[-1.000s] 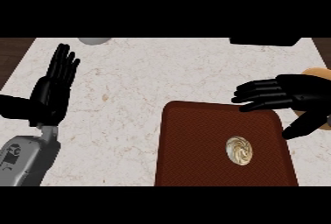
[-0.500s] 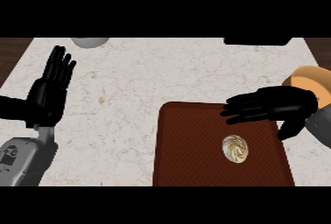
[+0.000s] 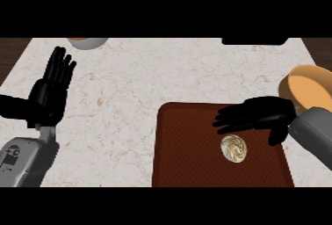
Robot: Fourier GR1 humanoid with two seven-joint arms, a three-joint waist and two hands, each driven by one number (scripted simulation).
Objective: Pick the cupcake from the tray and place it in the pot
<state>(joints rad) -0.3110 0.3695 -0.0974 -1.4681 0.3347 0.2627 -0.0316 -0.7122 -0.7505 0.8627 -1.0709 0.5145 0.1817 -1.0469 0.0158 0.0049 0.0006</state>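
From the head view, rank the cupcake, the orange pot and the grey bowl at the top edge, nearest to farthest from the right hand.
From the right hand:
1. Cupcake, just below its fingers, on the tray.
2. Orange pot, at the right edge, behind the hand.
3. Grey bowl, far top left.

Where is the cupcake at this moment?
In the head view the cupcake sits on the brown tray, at the lower right of the counter. The open right hand hovers just above it, and the orange pot stands further right.
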